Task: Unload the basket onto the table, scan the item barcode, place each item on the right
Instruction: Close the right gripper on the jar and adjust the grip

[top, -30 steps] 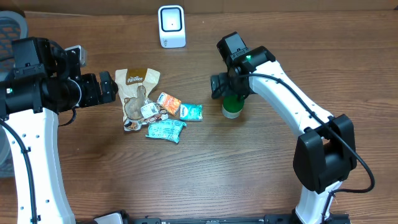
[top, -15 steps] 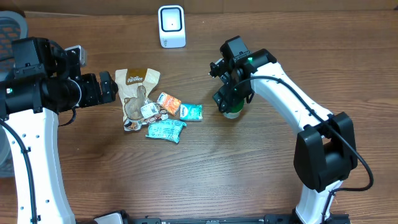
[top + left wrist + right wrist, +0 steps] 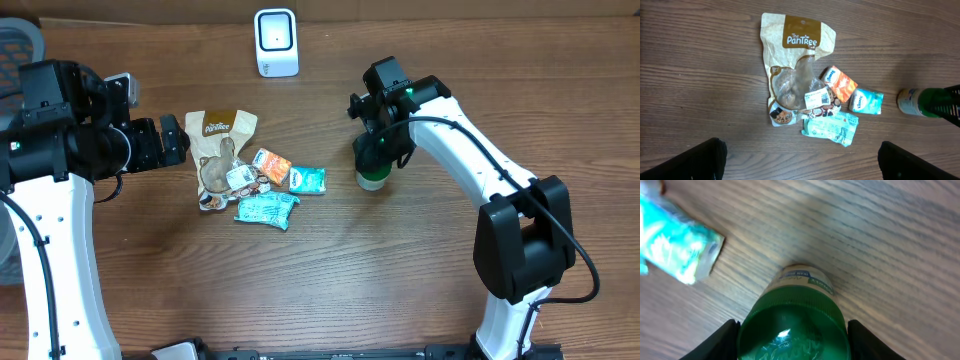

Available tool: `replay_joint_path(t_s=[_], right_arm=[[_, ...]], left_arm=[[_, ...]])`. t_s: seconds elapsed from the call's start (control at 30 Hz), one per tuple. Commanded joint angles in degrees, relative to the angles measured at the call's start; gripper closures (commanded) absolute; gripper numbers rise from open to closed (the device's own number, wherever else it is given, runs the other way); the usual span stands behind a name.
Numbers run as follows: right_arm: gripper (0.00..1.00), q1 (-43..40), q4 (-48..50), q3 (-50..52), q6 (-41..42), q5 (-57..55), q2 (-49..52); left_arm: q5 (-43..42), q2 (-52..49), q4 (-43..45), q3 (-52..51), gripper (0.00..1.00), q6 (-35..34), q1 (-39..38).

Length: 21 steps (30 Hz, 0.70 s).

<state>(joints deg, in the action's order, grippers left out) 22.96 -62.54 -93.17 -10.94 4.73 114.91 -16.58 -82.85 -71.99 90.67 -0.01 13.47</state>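
- The right gripper (image 3: 378, 158) swings in from the left side of the bottle (image 3: 372, 181) and now sits squarely over it. A second ago it hung a little to the left with its jaws wide.
- The jaws have narrowed and stopped. In the right wrist view the fingers (image 3: 726, 341) flank the green cap (image 3: 792, 327) on both sides with no gap showing, so they look clamped on it.
- The bottle stands upright on the table (image 3: 330, 270), in the same spot as a second ago. It is just right of the teal packet (image 3: 308, 180) and nearer than the scanner (image 3: 276, 42), off to its right.
- That means the pick is under way, I judge. Nothing is lifted, and the scan itself is not yet begun.
- The white scanner waits at the far edge, well apart from the bottle, so a carry to the far left is what's left.
- No barcode shows in these views, only a strip of the label (image 3: 802, 277) below the cap, so the bottle may need turning at the scanner.
- The left gripper (image 3: 800, 162) has not budged: jaws wide apart, holding nothing, looking down on the pouch (image 3: 795, 65) and the small packets.
- One to watch: a grip on a smooth round cap could slip on the lift.
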Motion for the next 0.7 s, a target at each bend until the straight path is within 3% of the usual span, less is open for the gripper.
replay_joint_path(t_s=[0.0, 0.13, 0.17, 0.23, 0.27, 0.37, 0.53, 0.67], right_arm=[[0.58, 0.0, -0.1, 0.3, 16.4, 0.9, 0.3], [0.59, 0.0, -1.3, 0.3, 39.7, 0.7, 0.3], [0.55, 0.1, -1.2, 0.3, 51.0, 1.0, 0.3], [0.44, 0.6, -0.5, 0.3, 58.5, 0.9, 0.3], [0.35, 0.8, -0.2, 0.3, 62.9, 0.9, 0.3], [0.25, 1.1, -0.7, 0.3, 73.9, 2.5, 0.3], [0.06, 1.0, -0.7, 0.1, 76.4, 1.2, 0.3], [0.0, 0.9, -0.5, -2.3, 64.2, -3.6, 0.2]], left_arm=[[-0.9, 0.0, 0.0, 0.2, 0.0, -0.4, -0.3], [-0.9, 0.0, 0.0, 0.2, 0.0, -0.4, -0.3], [-0.9, 0.0, 0.0, 0.2, 0.01, -0.4, -0.3], [-0.9, 0.0, 0.0, 0.2, 0.0, -0.4, -0.3], [-0.9, 0.0, 0.0, 0.2, 0.0, -0.4, -0.3], [-0.9, 0.0, 0.0, 0.2, 0.01, -0.4, -0.3], [-0.9, 0.0, 0.0, 0.2, 0.01, -0.4, -0.3], [-0.9, 0.0, 0.0, 0.2, 0.01, -0.4, -0.3]])
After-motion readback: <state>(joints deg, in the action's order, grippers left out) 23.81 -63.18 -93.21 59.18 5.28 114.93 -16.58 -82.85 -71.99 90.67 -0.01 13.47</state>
